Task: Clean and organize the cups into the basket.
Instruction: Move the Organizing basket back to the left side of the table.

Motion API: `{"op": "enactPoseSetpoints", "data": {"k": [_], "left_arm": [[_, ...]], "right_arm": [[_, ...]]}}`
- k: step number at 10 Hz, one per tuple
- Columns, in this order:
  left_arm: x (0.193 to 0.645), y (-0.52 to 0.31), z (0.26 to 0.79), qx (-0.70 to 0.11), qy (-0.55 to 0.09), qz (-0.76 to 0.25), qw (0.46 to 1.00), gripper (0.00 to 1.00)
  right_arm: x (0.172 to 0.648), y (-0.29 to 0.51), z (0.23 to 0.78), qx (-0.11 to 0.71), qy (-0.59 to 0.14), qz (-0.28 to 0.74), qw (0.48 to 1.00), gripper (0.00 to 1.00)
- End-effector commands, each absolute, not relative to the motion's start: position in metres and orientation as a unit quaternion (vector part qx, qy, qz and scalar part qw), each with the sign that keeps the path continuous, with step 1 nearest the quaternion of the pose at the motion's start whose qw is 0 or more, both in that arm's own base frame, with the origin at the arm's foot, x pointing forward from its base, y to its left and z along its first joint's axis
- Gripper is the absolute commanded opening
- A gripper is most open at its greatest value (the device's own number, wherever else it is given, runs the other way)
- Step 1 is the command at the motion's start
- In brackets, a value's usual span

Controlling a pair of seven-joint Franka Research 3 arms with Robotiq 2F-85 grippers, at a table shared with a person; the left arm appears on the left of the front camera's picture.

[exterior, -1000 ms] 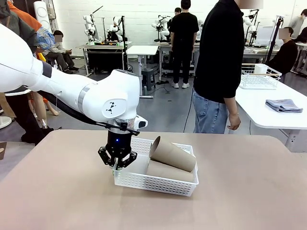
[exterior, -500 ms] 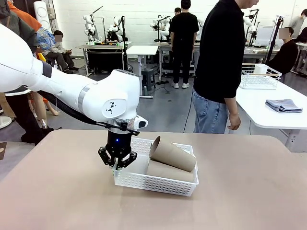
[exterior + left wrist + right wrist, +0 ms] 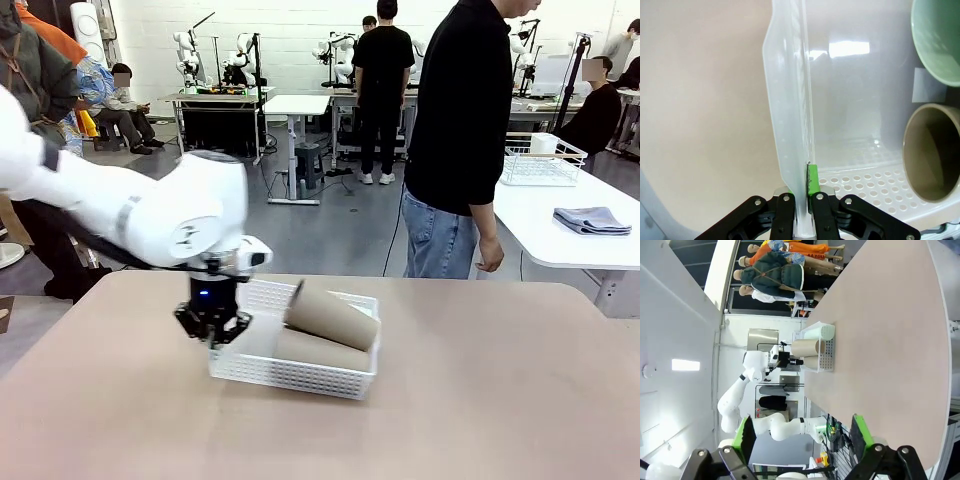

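The white lattice basket [image 3: 300, 378] sits on the table left of centre. Two tan cups lie in it on their sides, one [image 3: 330, 315] resting across the other [image 3: 318, 350]. My left gripper [image 3: 212, 335] is shut on the basket's left rim. In the left wrist view the rim [image 3: 790, 100] runs up from between the closed fingers [image 3: 813, 181], with the mint-green cup's mouth [image 3: 940, 40] and a tan cup's mouth [image 3: 932, 150] inside. My right gripper [image 3: 802, 440] is open, far from the basket [image 3: 826, 357], which appears small across the table.
A person in black [image 3: 470, 130] stands at the table's far edge, hands down. A second white table [image 3: 560, 215] at the right holds a wire basket [image 3: 540, 160] and a folded grey cloth [image 3: 592, 220]. The tan tabletop [image 3: 500, 400] extends right of the basket.
My left arm has pulled the basket with its cups to the left across the table. The person has not moved.
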State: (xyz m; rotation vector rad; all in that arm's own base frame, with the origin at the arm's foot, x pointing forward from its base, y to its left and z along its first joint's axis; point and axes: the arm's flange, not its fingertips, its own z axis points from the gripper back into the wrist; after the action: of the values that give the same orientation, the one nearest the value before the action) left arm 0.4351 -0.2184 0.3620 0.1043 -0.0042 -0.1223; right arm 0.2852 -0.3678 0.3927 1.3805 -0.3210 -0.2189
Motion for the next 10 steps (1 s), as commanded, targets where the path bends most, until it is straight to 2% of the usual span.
{"op": "enactPoseSetpoints", "data": {"k": [1, 4, 7, 9, 10], "left_arm": [[0.408, -0.145, 0.361, 0.079, -0.048, -0.094, 0.991, 0.05], [0.389, -0.067, 0.362, 0.101, -0.068, -0.073, 0.990, 0.05], [0.391, -0.011, 0.359, 0.108, -0.044, -0.068, 0.991, 0.05], [0.398, 0.007, 0.359, 0.073, -0.022, -0.027, 0.997, 0.05], [0.405, -0.013, 0.370, 0.086, -0.042, -0.050, 0.994, 0.05]], "right_arm": [[0.283, -0.364, 0.392, 0.629, -0.150, -0.104, 0.756, 1.00], [0.283, -0.364, 0.392, 0.629, -0.150, -0.104, 0.756, 1.00], [0.283, -0.364, 0.392, 0.629, -0.150, -0.104, 0.756, 1.00], [0.283, -0.364, 0.392, 0.629, -0.150, -0.104, 0.756, 1.00], [0.283, -0.364, 0.392, 0.629, -0.150, -0.104, 0.756, 1.00]]}}
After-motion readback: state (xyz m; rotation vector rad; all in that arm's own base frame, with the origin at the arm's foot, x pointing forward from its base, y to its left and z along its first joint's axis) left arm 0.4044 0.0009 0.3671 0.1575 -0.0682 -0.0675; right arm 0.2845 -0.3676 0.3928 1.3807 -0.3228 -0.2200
